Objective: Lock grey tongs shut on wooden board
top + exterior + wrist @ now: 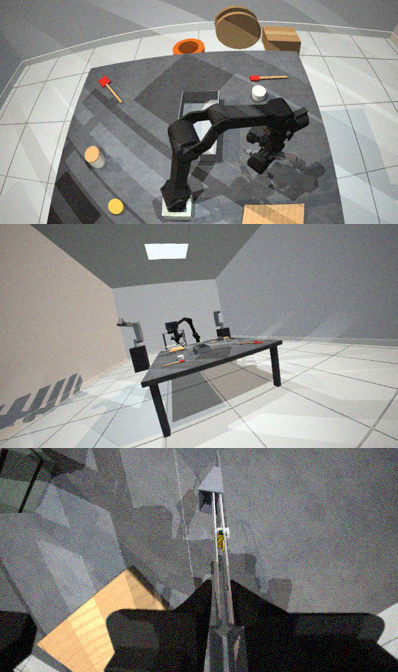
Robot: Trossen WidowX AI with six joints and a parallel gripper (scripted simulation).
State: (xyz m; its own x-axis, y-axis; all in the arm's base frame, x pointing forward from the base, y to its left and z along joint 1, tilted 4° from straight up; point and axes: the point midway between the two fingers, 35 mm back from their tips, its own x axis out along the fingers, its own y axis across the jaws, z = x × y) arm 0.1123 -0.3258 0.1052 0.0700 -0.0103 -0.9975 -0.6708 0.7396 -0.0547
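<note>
My gripper (pixel 264 153) (pixel 219 584) is shut on the grey tongs (pixel 249 151) (pixel 228 598) and holds them above the table, right of the roasting tin. In the wrist view the two arms run close together and nearly parallel, with a pale wedge-shaped part at the far end and a small yellow part between them. Whether the lock is engaged cannot be seen. The roasting tin (pixel 199 97) (pixel 199 348) is partly hidden behind my arm. The wooden board (pixel 273 214) (pixel 176 349) (pixel 95 620) lies at the near right, apart from the tongs.
A white cylinder (pixel 259 93) (pixel 180 357) and a red-headed brush (pixel 268 77) are behind the gripper. Another red-headed brush (pixel 110 88), a jar with a tan lid (pixel 94 157) and a yellow disc (pixel 115 206) are on the left side.
</note>
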